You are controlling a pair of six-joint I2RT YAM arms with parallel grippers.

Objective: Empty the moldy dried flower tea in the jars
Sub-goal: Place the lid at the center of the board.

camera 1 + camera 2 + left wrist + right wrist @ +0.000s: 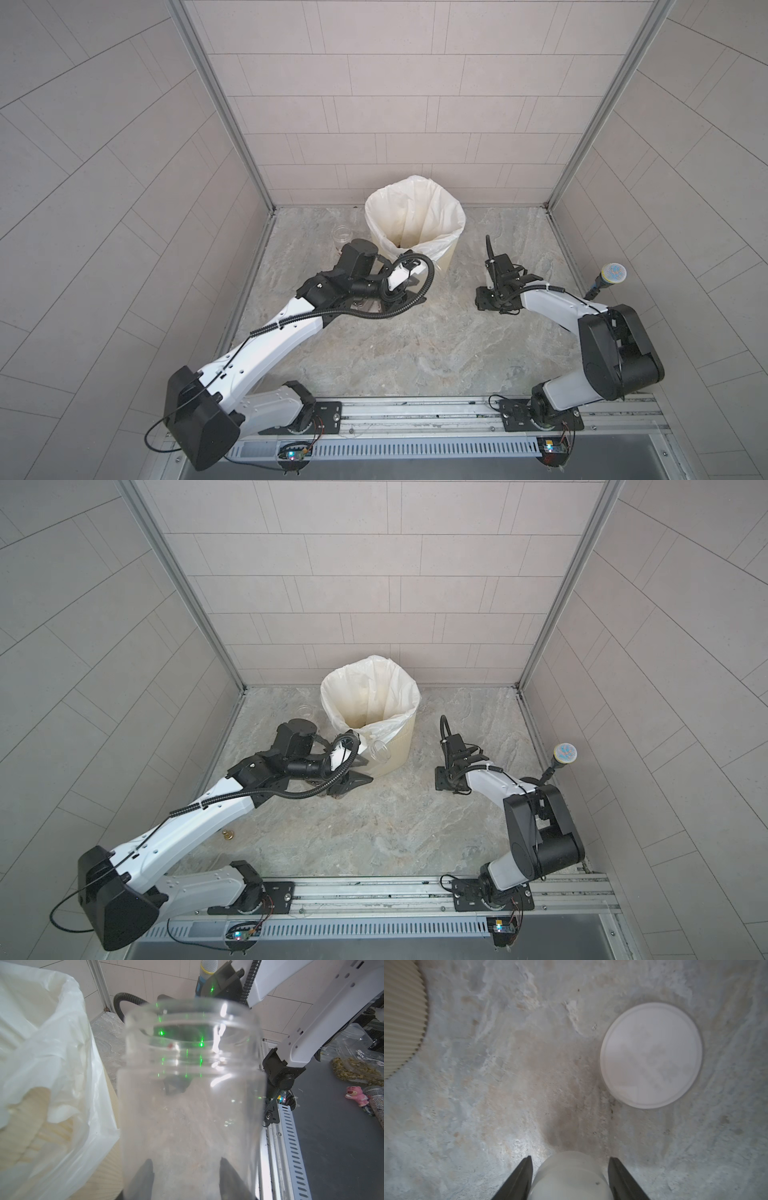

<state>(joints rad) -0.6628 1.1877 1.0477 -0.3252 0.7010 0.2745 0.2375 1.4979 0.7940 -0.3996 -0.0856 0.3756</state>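
Left of centre in both top views, a clear open jar is standing upright on the stone table, just beside the upper left of the bin. Below it, the left gripper is clamping a second clear jar. This jar is tilted, with its open mouth just beside the ribbed wall of the cream bin. The fingers are showing dark through its clear wall.

The held jar is looking empty except for one reddish bit near the neck. A brownish patch is sitting at the bottom of the white liner; I cannot tell whether it is tea.

Right of centre, the right gripper is pointing down at the table, its jaws flanking a white rounded piece. I cannot tell whether they are pressing on it. A white lid is lying flat on the table nearby. At the far right, a microphone is leaning by the wall.
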